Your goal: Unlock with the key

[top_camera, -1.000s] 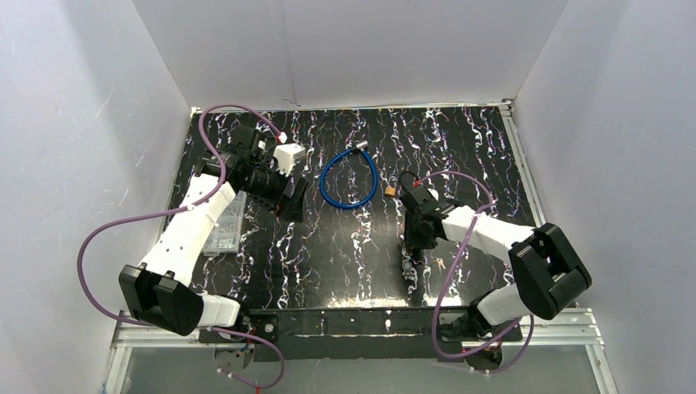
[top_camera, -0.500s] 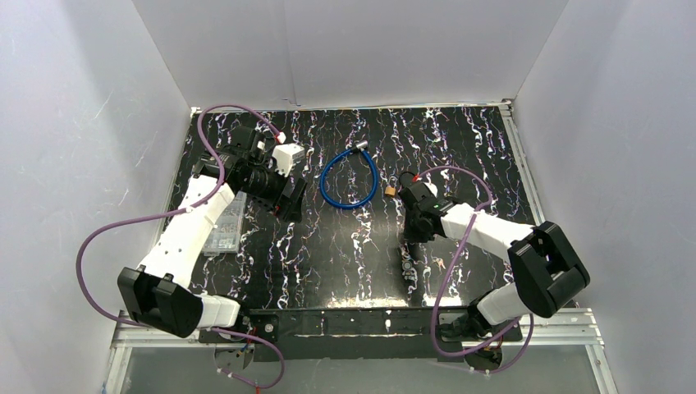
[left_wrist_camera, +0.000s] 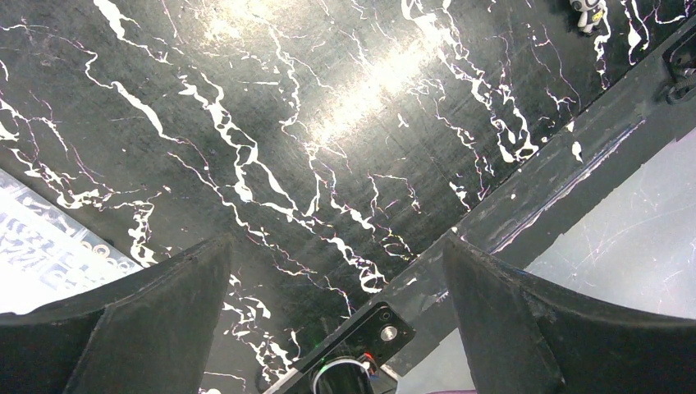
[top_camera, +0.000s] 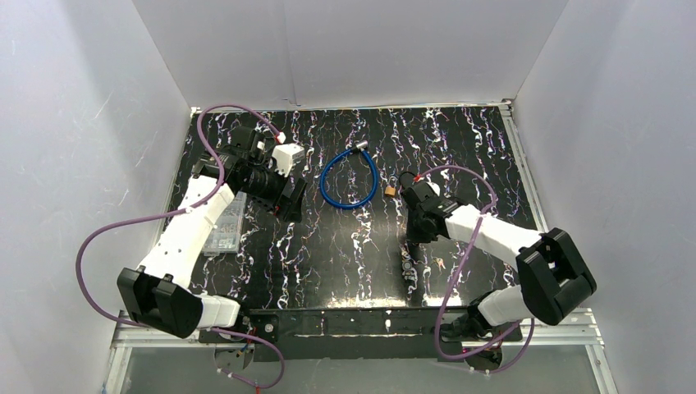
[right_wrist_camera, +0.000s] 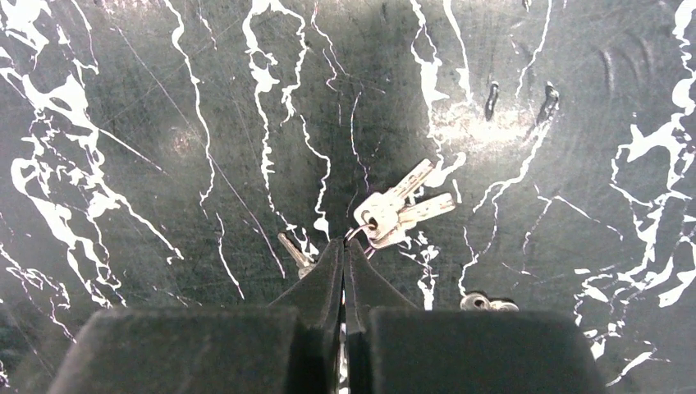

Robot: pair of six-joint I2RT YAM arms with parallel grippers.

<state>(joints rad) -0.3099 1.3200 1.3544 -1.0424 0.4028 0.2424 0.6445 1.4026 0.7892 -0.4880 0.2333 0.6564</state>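
Right elbow swung outward | right fingers closed, keys at tips | left fingers wide

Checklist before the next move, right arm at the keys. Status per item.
1. Right gripper shut, tips at the key ring: ok.
2. Ring actually pinched: cannot tell.
3. Keys flat on the table, in the right wrist view: ok.
4. Left gripper open, empty: ok.
5. Blue cable lock unobstructed between the arms: ok.
6. Brass padlock keyhole facing: cannot tell.
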